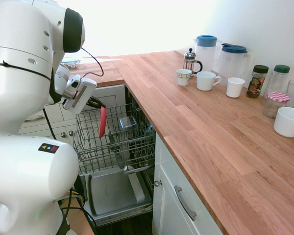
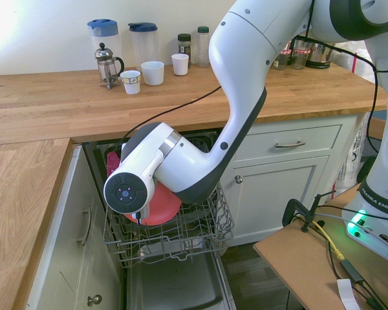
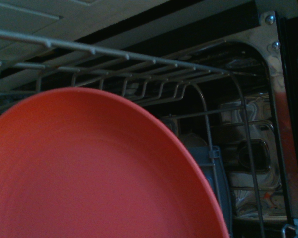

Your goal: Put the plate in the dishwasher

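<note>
Plate upright at the wire rack of the dishwasher, fingers pinching its rim. Mugs on the worktop, above the rack.

Just sitting around on the counter near the wall: French press, blue-lidded pitchers. Also hanging out there, white mugs and a checkered-lid jar.

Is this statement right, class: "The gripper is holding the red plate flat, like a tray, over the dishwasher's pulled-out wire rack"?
Not quite: the plate is not flat. The first exterior view shows it tipped up on edge, its rim seen nearly side-on. The rest stands: the gripper holds it over the pulled-out wire rack.
</note>
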### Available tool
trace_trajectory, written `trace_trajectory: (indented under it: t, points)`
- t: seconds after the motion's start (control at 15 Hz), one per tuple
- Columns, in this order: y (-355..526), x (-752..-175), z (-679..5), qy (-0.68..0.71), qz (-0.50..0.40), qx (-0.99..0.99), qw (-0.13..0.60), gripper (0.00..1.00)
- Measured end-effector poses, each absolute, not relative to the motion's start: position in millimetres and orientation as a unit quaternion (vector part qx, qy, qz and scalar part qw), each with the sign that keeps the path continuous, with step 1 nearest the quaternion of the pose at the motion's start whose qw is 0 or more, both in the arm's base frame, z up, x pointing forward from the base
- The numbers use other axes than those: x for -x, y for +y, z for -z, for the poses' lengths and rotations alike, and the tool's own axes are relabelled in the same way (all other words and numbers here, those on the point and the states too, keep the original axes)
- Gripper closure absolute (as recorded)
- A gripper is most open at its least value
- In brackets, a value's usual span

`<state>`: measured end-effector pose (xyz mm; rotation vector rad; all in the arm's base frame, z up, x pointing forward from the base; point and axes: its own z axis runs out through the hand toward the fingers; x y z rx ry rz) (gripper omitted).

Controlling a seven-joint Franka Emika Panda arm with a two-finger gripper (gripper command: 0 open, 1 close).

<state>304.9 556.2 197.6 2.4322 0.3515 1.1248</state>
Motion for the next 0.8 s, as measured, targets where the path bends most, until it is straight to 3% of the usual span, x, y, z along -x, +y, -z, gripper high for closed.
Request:
trace_trajectory:
  t: [0.8]
  points:
    - [596, -289, -183, 0.163, -0.413, -0.882, 0.161, 1.0]
